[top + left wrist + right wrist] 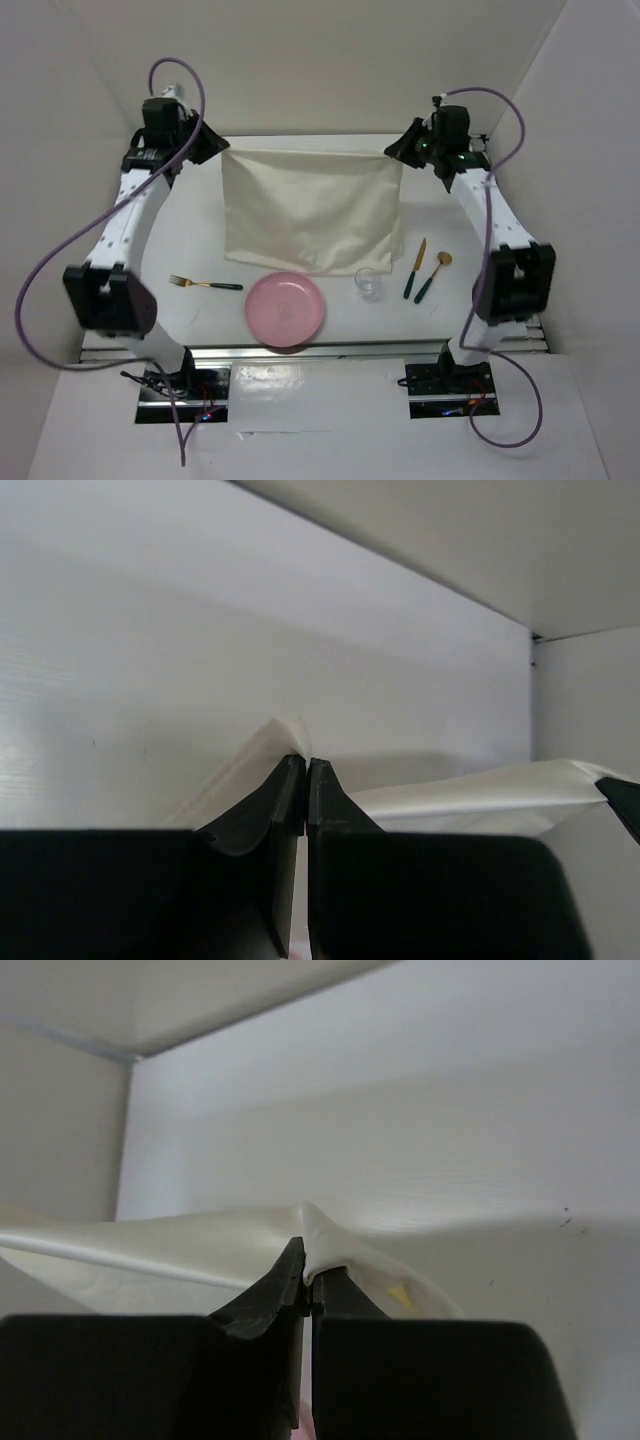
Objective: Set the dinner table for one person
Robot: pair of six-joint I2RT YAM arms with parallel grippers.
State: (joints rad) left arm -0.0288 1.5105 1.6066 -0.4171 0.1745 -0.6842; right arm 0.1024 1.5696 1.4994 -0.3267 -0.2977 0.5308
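Step in hand: you are spreading the cream rectangular cloth mat (pixel 312 208) on the matte-white counter (pixel 190 240); next, judge where its far edge should lie, lower both corners together, then release.
Near row: round pink plate (pixel 285 309), gold fork with dark handle (pixel 205 284), small clear glass (pixel 369 283), gold knife (pixel 415 269) and gold spoon (pixel 434 276), all just short of the mat.
Left claw (pixel 222 148): pinched shut on the mat's far left corner.
Right claw (pixel 393 150): pinched shut on the far right corner.
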